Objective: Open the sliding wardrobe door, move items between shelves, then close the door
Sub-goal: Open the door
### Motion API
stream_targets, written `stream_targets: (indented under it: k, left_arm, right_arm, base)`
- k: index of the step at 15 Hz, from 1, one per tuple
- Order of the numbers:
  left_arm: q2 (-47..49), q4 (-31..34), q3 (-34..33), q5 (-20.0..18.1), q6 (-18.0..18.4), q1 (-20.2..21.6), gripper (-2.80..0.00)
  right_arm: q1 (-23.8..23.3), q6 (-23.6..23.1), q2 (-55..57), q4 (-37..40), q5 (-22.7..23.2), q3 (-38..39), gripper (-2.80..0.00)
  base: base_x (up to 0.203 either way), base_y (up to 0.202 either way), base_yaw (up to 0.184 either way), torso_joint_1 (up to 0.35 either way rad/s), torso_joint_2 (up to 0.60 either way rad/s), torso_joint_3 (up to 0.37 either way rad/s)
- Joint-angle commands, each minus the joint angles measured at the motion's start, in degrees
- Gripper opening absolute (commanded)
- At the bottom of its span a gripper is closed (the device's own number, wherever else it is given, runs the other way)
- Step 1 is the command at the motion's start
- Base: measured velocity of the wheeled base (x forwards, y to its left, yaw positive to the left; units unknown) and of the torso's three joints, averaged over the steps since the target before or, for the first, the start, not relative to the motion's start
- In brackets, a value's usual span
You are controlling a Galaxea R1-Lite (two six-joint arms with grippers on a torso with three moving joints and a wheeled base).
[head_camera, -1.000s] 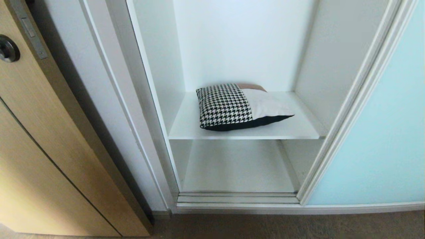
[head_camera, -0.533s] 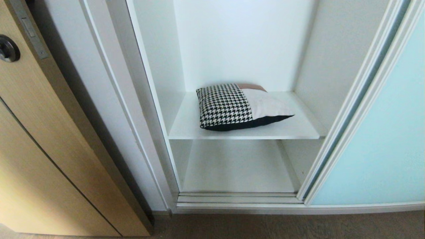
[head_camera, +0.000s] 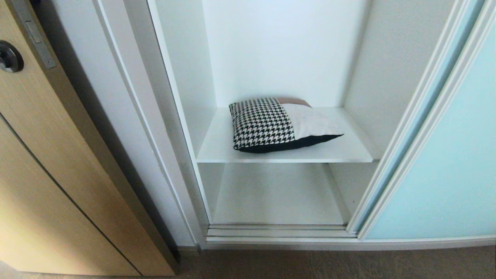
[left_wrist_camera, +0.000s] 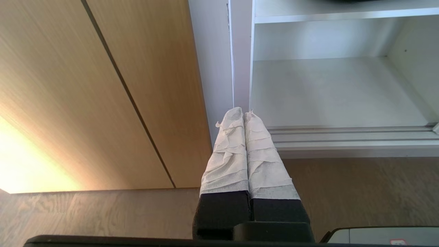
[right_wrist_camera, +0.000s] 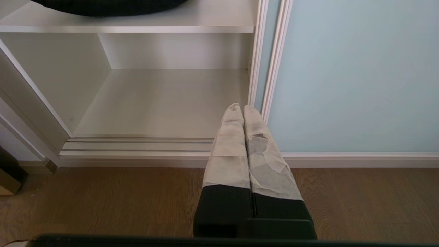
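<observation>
Head view: the cushion (head_camera: 277, 123) is lying on the upper shelf (head_camera: 348, 153) at centre; the lower shelf (head_camera: 277, 193) is showing at 6 o'clock of it, the sliding wardrobe door (head_camera: 445, 155) is standing at 3 o'clock, and the tan door (head_camera: 42, 155) at 9 o'clock.

Left wrist view: the left pincer (left_wrist_camera: 244, 115) is hanging clenched, grasping nothing, above the floor (left_wrist_camera: 103, 212).

Right wrist view: the right pincer (right_wrist_camera: 243, 108) is hanging clenched, empty, just beside the sliding door's frame.
</observation>
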State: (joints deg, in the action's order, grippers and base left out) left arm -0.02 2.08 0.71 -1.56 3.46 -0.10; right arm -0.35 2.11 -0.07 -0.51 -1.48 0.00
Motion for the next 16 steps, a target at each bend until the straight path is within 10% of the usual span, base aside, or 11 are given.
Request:
stream_targets:
  k: [1, 16]
  left_arm:
    - [0.11, -0.85, -0.41, -0.33, -0.29, 0.01, -2.8]
    - [0.11, -1.65, -0.53, 1.47, -3.2, 0.01, -2.8]
  right_arm:
    - [0.0, 0.0, -0.01, -0.02, -0.02, 0.08, -2.8]
    - [0.0, 0.0, -0.01, -0.02, -0.02, 0.01, -2.8]
  base:
    - [0.0, 0.0, 0.0, 0.0, 0.0, 0.0]
    - [0.0, 0.0, 0.0, 0.0, 0.0, 0.0]
